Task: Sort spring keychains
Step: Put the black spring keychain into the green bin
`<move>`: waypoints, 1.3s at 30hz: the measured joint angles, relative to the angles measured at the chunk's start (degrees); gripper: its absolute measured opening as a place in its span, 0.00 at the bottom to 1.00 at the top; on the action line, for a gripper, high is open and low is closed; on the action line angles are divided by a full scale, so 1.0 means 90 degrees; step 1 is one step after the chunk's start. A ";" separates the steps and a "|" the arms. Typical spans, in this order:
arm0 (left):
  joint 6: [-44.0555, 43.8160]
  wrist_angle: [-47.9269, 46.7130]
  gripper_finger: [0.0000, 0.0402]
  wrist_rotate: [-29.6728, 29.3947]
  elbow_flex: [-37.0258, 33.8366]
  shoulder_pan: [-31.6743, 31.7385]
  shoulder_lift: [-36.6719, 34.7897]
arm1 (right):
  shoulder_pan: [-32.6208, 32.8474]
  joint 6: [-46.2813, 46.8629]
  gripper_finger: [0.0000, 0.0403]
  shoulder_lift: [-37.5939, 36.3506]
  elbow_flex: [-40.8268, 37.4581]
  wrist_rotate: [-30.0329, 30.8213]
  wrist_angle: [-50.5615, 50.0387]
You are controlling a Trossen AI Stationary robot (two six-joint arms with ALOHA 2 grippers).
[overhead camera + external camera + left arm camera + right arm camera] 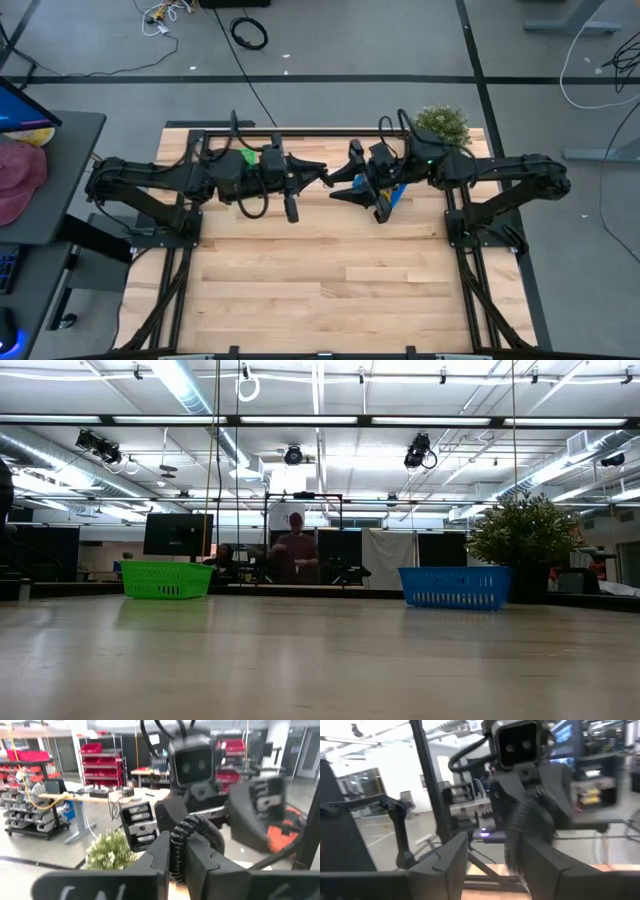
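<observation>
One black spring keychain (186,832) is in sight, a small coiled loop held high above the table's far middle. My left gripper (178,862) is shut on it. My right gripper (495,862) faces the left one, open, with a finger on each side of the black coil (517,837); I see no touch. In the high view the left gripper (320,172) and right gripper (340,183) meet tip to tip. An orange keychain is partly in view in the blue basket. The low view shows neither gripper. My left gripper pinches the black spring keychain between its two fingers, by the coil's near end (176,851). The fingers lie level, coming from the table's left. The coil is lifted clear of the table, and its free end sticks out past the fingertips toward the right gripper.
A green basket (165,578) stands at the far left of the table and a blue basket (455,586) at the far right, each partly under an arm in the high view. A potted plant (442,125) sits at the far right corner. Bare wood (320,290) fills the near half.
</observation>
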 joint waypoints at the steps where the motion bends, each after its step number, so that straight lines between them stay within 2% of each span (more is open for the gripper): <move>1: 0.0003 0.0023 0.10 -0.0021 0.0001 -0.0001 -0.0027 | 0.0000 -0.0042 0.44 -0.0108 0.0000 0.0080 -0.0171; 5: 0.0010 -0.0251 0.12 -0.0080 0.0003 0.0002 -0.0213 | -0.0005 -0.0289 0.44 -0.0507 0.0000 0.0406 -0.0784; 10: -0.0052 -0.0990 0.08 -0.0312 0.0012 -0.0029 -0.0551 | -0.0102 -0.0429 0.44 -0.1036 0.0000 0.0770 -0.1661; 15: -0.0308 -0.2186 0.09 -0.1052 0.0000 -0.0206 -0.0943 | -0.0119 -0.0448 0.44 -0.1498 0.0002 0.1245 -0.2374; 18: -0.0417 -0.2356 0.11 -0.1674 0.0007 -0.0296 -0.1101 | -0.0119 -0.0526 0.44 -0.1640 0.0002 0.1430 -0.2473; 20: -0.0653 -0.2634 0.10 -0.2835 0.0002 -0.0354 -0.1166 | -0.0119 -0.0548 0.44 -0.1665 0.0005 0.1574 -0.2472; 23: -0.1414 -0.3048 0.08 -0.5303 0.0000 -0.0341 -0.1166 | -0.0121 -0.0603 0.44 -0.1658 0.0005 0.1735 -0.2478; 25: -0.2113 -0.3378 0.08 -0.6711 0.0000 -0.0332 -0.1163 | -0.0121 -0.0634 0.44 -0.1622 0.0005 0.1812 -0.2459; 26: -0.2432 -0.3546 0.08 -0.7237 0.0000 -0.0306 -0.1167 | -0.0121 -0.0635 0.44 -0.1609 0.0005 0.1841 -0.2471; 27: -0.2644 -0.3664 0.09 -0.7441 0.0002 -0.0244 -0.1167 | -0.0121 -0.0635 0.44 -0.1594 0.0002 0.1843 -0.2485; 31: -0.2823 -0.3795 0.09 -0.7249 0.0002 0.0190 -0.1155 | -0.0121 -0.0640 0.44 -0.1527 0.0002 0.1860 -0.2467; 34: -0.2724 -0.3789 0.09 -0.7031 0.0002 0.0773 -0.1155 | -0.0121 -0.0625 0.44 -0.1486 0.0002 0.1858 -0.2441; 36: -0.2723 -0.3791 0.08 -0.6395 0.0002 0.1366 -0.1153 | -0.0121 -0.0585 0.44 -0.1458 0.0002 0.1855 -0.2413; 39: -0.3087 -0.4039 0.08 -0.4899 0.0002 0.2485 -0.1153 | -0.0121 -0.0582 0.44 -0.1433 0.0002 0.1851 -0.2420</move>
